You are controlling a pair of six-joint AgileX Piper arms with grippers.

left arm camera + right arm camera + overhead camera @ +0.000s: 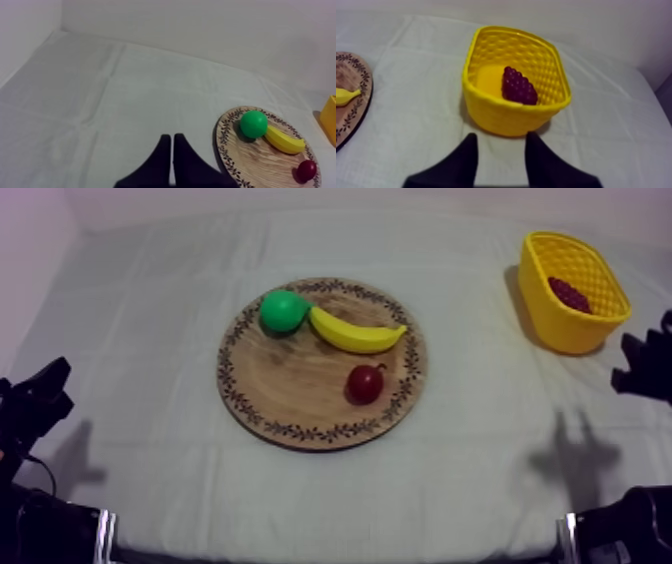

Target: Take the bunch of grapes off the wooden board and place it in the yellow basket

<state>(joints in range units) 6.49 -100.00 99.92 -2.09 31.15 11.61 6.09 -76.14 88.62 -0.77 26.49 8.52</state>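
The dark purple bunch of grapes point(519, 86) lies inside the yellow basket point(486, 107), which stands at the table's far right point(560, 323); the grapes point(568, 294) rest against its inner wall. My right gripper point(501, 152) is open over the cloth just in front of the basket, nothing between its fingers. It sits at the right edge in the top view point(645, 366). My left gripper point(172, 155) is shut, its fingers together as a wedge, over bare cloth left of the wooden board point(250, 157). It rests low at the left point(40, 398).
The round wooden board point(290, 403) with a patterned rim lies mid-table. On it are a green ball point(283, 310), a yellow banana point(355, 334) and a small red fruit point(365, 383). Bare cloth surrounds the board on all sides.
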